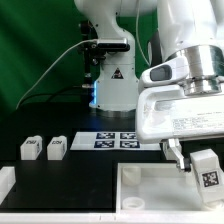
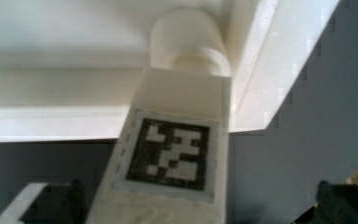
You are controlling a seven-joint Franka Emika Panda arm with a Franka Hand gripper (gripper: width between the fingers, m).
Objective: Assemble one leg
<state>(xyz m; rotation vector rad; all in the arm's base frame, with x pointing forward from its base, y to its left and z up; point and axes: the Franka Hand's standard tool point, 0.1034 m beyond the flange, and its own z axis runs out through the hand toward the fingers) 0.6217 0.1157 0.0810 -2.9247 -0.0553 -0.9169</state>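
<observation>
A white leg [image 1: 207,178] with a black-and-white tag stands in the near corner of the large white tray-like panel [image 1: 150,188], at the exterior view's right. In the wrist view the leg [image 2: 172,130] points its rounded end into the panel's rimmed corner [image 2: 87,95]. My gripper [image 1: 203,163] straddles this leg. Its dark fingers [image 2: 51,205] sit on either side of the leg with gaps showing, so the gripper [image 2: 194,208] is open. Two more legs [image 1: 30,148] [image 1: 56,148] lie at the exterior view's left.
The marker board [image 1: 118,140] lies behind the panel, in front of the arm's base [image 1: 112,85]. A white part [image 1: 5,181] shows at the exterior view's left edge. The table is black, with a green backdrop behind.
</observation>
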